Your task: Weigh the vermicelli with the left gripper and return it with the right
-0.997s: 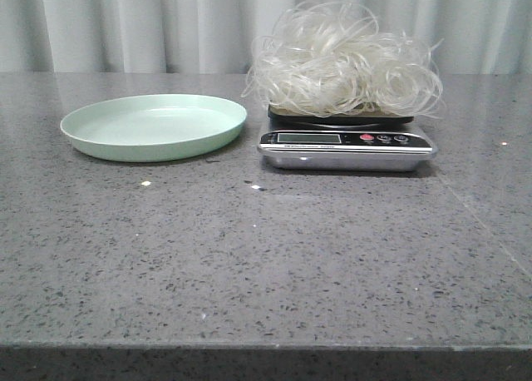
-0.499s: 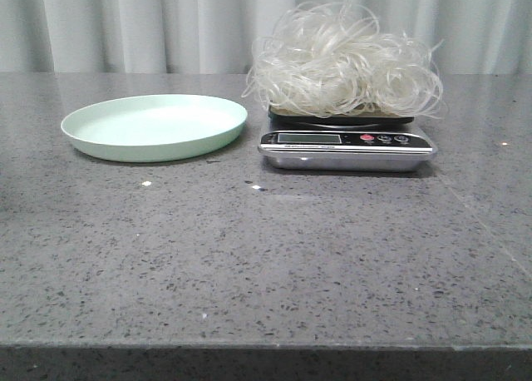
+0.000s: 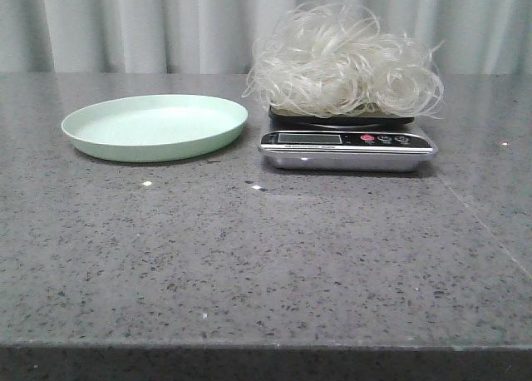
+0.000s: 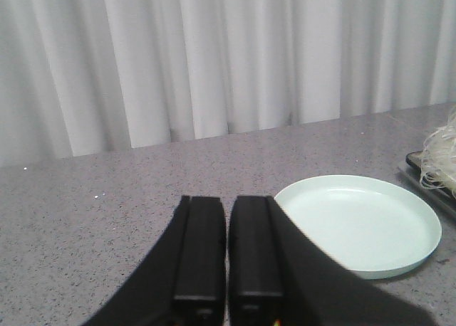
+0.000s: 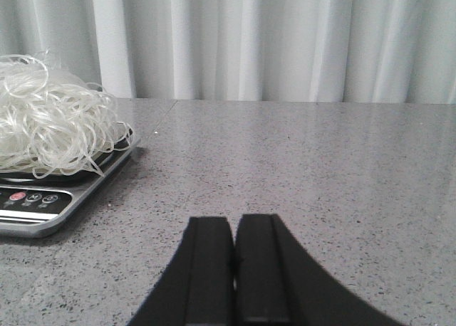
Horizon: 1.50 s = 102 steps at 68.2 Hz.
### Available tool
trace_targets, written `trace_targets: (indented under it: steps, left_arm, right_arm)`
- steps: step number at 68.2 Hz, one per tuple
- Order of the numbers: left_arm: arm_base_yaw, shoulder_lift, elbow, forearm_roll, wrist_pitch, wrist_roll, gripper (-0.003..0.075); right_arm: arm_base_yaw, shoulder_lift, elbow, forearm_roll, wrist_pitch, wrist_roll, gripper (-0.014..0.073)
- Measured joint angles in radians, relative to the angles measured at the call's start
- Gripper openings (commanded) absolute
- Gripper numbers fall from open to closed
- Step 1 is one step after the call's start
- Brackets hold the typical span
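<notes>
Left tool (image 4: 226,269) clenched, fingers pressed together, grasping nothing, above the bench (image 3: 249,256) near the plate (image 3: 155,126). Right tool (image 5: 234,269) likewise clenched and empty, apart from the scale (image 3: 347,144). Vermicelli (image 3: 342,62) rests on the scale, right of centre in the front view. Scale display unreadable; both tools lie outside the front view.

Neither arm shows in the front view. In its wrist view, the left gripper (image 4: 226,269) has its two black fingers pressed together, holding nothing, level above the table. The right gripper (image 5: 234,269) is likewise closed and empty, fingers side by side, pointing far.
</notes>
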Motion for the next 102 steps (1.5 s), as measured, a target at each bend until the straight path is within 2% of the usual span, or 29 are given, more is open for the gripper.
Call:
trace_targets:
  steps: [27,34,42,48,61,68,72,81,87,93,102]
  left_arm:
    - [0.000,-0.059,0.031,0.000,0.000,0.000,0.0137]
    - [0.000,-0.059,0.031,0.000,0.000,0.000,0.0137]
    - [0.000,-0.059,0.031,0.000,0.000,0.000,0.0137]
    - [0.000,-0.059,0.031,0.000,0.000,0.000,0.0137]
    - [0.000,-0.059,0.031,0.000,0.000,0.000,0.0137]
    - [0.000,-0.059,0.031,0.000,0.000,0.000,0.0137]
    - [0.000,-0.059,0.031,0.000,0.000,0.000,0.0137]
    - [0.000,-0.059,0.031,0.000,0.000,0.000,0.0137]
    - [0.000,-0.059,0.031,0.000,0.000,0.000,0.0137]
    - [0.000,-0.059,0.031,0.000,-0.003,0.000,0.0137]
    - [0.000,-0.059,0.031,0.000,-0.026,0.000,0.0137]
  right_arm:
    - [0.000,0.000,0.000,0.000,-0.037,0.000,0.0151]
    - [0.000,0.000,-0.052,0.000,-0.024,0.000,0.0151]
    - [0.000,0.027,-0.214,0.000,0.034,0.000,0.0151]
    - [0.000,0.122,-0.367,0.000,0.101,0.000,0.0151]
    - [0.010,0.428,-0.714,0.014,0.269,0.000,0.0151]
    - [0.053,0.595,-0.891,0.020,0.370,-0.022,0.0157]
    - [0.095,0.694,-0.988,0.020,0.417,-0.053,0.0200]
    - [0.244,0.879,-1.156,0.020,0.482,-0.146,0.0423]
    - [0.334,0.979,-1.230,0.020,0.492,-0.177,0.0524]
    - [0.392,1.083,-1.299,0.022,0.501,-0.186,0.0579]
    - [0.420,1.219,-1.376,0.021,0.532,-0.190,0.0587]
